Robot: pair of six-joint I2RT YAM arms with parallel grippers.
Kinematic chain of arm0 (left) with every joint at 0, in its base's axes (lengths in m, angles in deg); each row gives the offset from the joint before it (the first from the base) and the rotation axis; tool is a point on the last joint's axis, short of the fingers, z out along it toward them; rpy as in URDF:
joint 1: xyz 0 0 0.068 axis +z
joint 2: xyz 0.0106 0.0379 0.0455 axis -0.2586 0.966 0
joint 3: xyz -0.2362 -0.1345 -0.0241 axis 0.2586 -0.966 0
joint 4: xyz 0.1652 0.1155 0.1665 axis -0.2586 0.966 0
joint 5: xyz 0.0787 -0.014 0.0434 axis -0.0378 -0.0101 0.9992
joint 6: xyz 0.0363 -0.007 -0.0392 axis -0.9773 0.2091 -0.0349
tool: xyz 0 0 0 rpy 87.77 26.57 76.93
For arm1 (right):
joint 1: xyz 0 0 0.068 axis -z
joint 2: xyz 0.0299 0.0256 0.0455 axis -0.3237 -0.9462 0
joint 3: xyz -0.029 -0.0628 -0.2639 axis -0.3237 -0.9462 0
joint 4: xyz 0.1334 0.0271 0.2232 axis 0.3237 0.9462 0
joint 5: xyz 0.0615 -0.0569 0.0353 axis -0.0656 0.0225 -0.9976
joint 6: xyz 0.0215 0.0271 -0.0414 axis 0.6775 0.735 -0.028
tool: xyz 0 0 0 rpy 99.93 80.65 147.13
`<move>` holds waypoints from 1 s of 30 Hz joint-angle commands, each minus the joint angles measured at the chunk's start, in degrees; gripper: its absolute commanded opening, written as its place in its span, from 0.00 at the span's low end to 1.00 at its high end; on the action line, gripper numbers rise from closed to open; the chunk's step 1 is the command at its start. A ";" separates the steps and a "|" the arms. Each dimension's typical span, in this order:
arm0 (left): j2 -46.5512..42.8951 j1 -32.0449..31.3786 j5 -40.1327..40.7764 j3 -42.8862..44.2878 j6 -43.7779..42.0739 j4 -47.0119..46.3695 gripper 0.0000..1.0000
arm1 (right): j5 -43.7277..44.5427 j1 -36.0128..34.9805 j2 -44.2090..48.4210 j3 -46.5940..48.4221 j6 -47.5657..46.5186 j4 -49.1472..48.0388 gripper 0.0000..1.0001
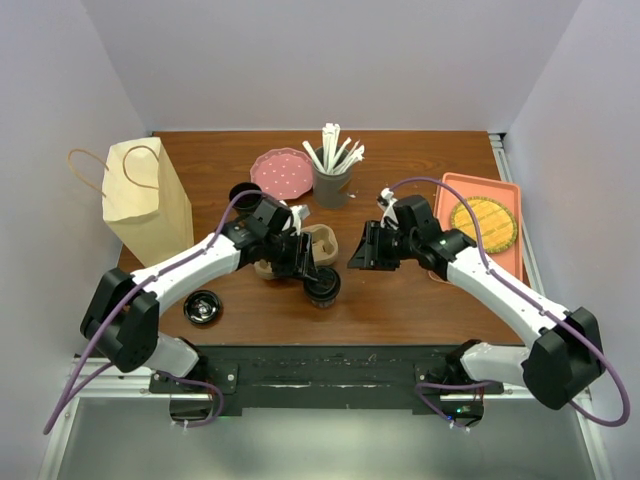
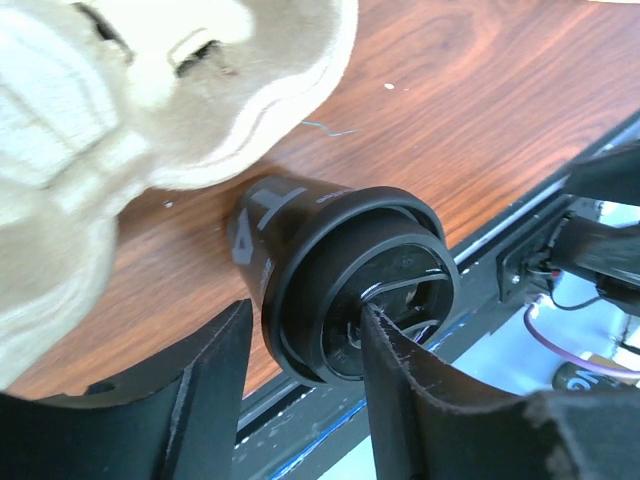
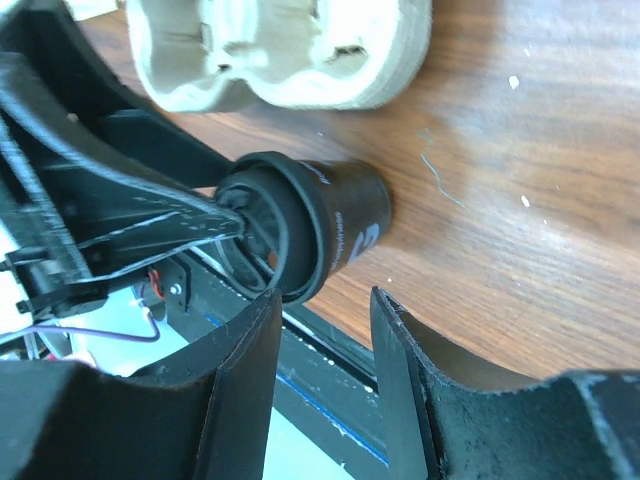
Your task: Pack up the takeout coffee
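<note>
Bright, even overhead light; soft shadows; pale glare on the table (image 3: 520, 200); near jaws blurred.

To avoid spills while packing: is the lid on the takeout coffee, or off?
On. A black lid caps the takeout coffee in both wrist views.

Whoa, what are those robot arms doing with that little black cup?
The left hand has its fingers at the lid of the takeout coffee, which stands on the table beside the pulp cup carrier, not in it yet. The right hand hangs open nearby, holding nothing.
</note>
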 commanded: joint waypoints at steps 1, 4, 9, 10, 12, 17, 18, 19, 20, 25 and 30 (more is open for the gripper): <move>-0.23 0.19 1.95 3.57 -2.02 4.51 0.54 | 1.57 -0.86 -1.57 5.02 -1.90 2.77 0.44; -0.76 0.37 1.16 4.45 -2.28 4.42 0.59 | 2.71 -2.25 -2.71 6.69 -2.52 3.47 0.44; -1.28 0.63 -1.04 5.86 -2.55 3.81 0.64 | 6.05 -3.84 -4.38 10.03 -2.61 5.49 0.44; -1.63 0.81 -1.22 6.12 -2.46 3.81 0.64 | 6.93 -5.15 -4.56 10.73 -2.87 5.75 0.44; -2.25 1.07 -0.35 6.74 -2.72 4.24 0.65 | 11.82 -7.52 -5.34 13.71 -4.01 7.50 0.48; -6.55 3.52 8.51 6.92 -4.48 9.16 0.88 | 19.76 -15.44 -9.83 19.44 -4.28 11.99 0.67; -7.34 3.97 12.89 5.96 -4.39 9.86 0.99 | 21.07 -16.32 -10.53 20.75 -4.19 12.26 0.70; -9.26 4.49 14.67 5.17 -4.39 10.57 1.00 | 23.00 -17.89 -11.14 21.37 -4.28 12.61 0.73; -10.33 5.46 16.52 4.29 -4.04 10.92 1.00 | 24.24 -18.60 -12.54 22.07 -4.54 13.39 0.77; -16.75 8.72 27.86 -2.48 -1.32 14.17 1.00 | 29.34 -22.82 -16.07 25.77 -5.07 16.03 0.82; -22.10 9.95 32.69 -7.57 0.35 14.62 1.00 | 31.89 -25.37 -19.31 27.00 -5.24 17.62 0.82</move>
